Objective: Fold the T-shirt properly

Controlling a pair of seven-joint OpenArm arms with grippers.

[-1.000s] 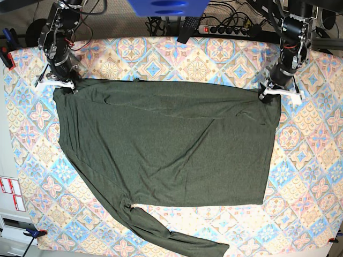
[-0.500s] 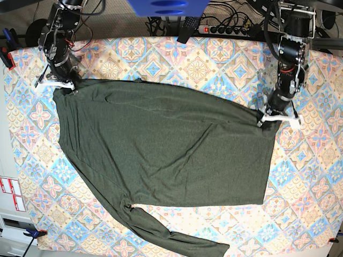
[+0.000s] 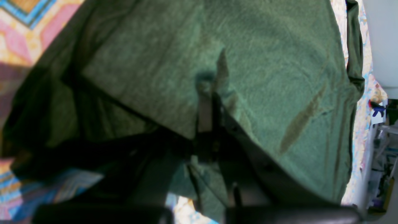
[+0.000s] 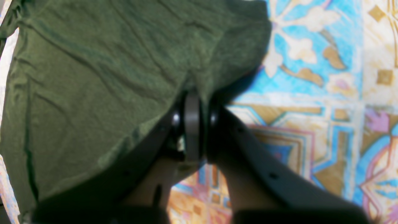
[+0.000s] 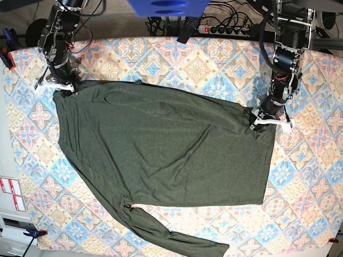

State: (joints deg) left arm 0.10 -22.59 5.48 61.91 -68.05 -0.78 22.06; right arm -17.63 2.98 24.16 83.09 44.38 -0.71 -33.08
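Observation:
The dark olive-green T-shirt (image 5: 161, 144) lies spread over the patterned table cover, one long sleeve (image 5: 177, 238) trailing to the front edge. My left gripper (image 5: 266, 119) is shut on the shirt's upper right corner and holds it lifted and pulled inward; the left wrist view shows the cloth (image 3: 248, 62) pinched between its fingers (image 3: 205, 109). My right gripper (image 5: 56, 84) is shut on the shirt's upper left corner at the back left; the right wrist view shows cloth (image 4: 93, 77) bunched at its closed fingers (image 4: 192, 121).
A patterned tile cloth (image 5: 214, 59) covers the table. A blue mount and black fittings are at the back edge. Red-and-white labels lie at the left edge. White shelving (image 3: 379, 40) stands by the table's front left corner.
My left gripper has drawn the shirt's upper right corner down and inward towards the front, making the top edge slant. My right gripper has stayed put at the upper left corner.

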